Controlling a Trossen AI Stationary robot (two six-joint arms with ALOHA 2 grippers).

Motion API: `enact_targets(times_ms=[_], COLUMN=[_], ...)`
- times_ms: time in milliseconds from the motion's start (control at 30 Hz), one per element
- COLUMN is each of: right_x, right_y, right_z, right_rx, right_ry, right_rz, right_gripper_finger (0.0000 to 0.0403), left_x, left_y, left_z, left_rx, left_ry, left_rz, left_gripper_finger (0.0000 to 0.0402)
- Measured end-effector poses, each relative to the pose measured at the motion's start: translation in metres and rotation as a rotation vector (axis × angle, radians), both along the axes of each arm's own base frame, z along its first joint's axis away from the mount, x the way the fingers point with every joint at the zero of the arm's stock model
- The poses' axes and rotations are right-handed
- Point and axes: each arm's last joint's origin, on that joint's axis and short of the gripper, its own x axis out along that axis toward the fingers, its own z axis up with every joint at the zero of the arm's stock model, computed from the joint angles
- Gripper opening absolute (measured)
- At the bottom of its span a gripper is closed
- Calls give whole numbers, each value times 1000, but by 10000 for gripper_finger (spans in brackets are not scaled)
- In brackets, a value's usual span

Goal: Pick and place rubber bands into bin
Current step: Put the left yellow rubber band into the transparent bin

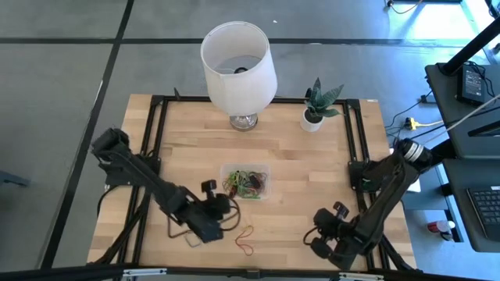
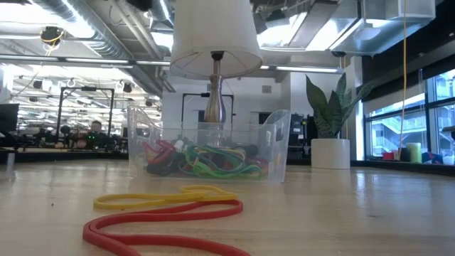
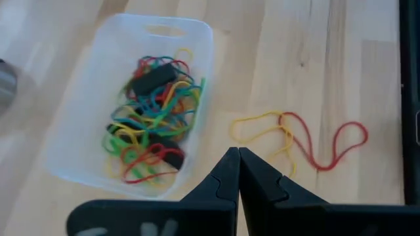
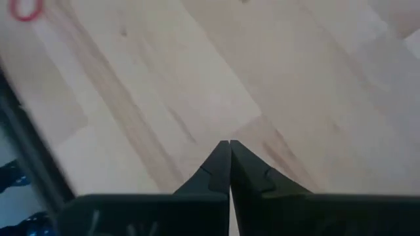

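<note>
The clear bin (image 1: 265, 169) sits at the table's middle with a tangle of red, green, yellow and black rubber bands (image 3: 152, 121) inside; the low view shows the bin (image 2: 279, 139) too. A loose yellow band (image 3: 257, 126) and a red band (image 3: 331, 145) lie on the wood near the front edge, and the low view shows the same yellow band (image 2: 160, 200) and red band (image 2: 163, 219). My left gripper (image 1: 232, 211) hangs shut above the table between the bin and these bands. My right gripper (image 1: 314, 234) is shut over bare wood at the front right.
A lamp with a white shade (image 1: 238, 58) stands at the far edge behind the bin, with a small potted plant (image 1: 314, 113) to its right. Black frame rails (image 1: 156, 148) run along the table's left and right sides. Bare wood lies between the bin and my right gripper.
</note>
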Motion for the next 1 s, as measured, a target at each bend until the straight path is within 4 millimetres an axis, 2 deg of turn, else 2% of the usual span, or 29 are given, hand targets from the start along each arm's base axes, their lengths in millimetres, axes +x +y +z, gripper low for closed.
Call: enact_targets(times_ms=[267, 433, 567, 700, 1000], right_x=[-15, -21, -27, -32, -38], right_y=[-21, -21, -19, -16, -12], right_z=[-17, -28, -37, -42, -42], right_rx=[-8, 25, 50, 75, 80], right_ry=[2, -23, -38, -52, -54], right_rz=[14, 43, 65, 88, 112], right_gripper_finger=[4, 4, 4, 4, 4], left_x=[31, 41, 43, 46, 54], left_y=[-39, -54, -58, -59, -50], left_z=[-33, -62, -80, -91, -111], left_rx=[-2, -55, -112, -108, -91], left_ry=[100, 187, 253, 276, 300], left_rz=[-21, -52, -9, 11, 69], left_gripper_finger=[3, 4, 8, 37, 137])
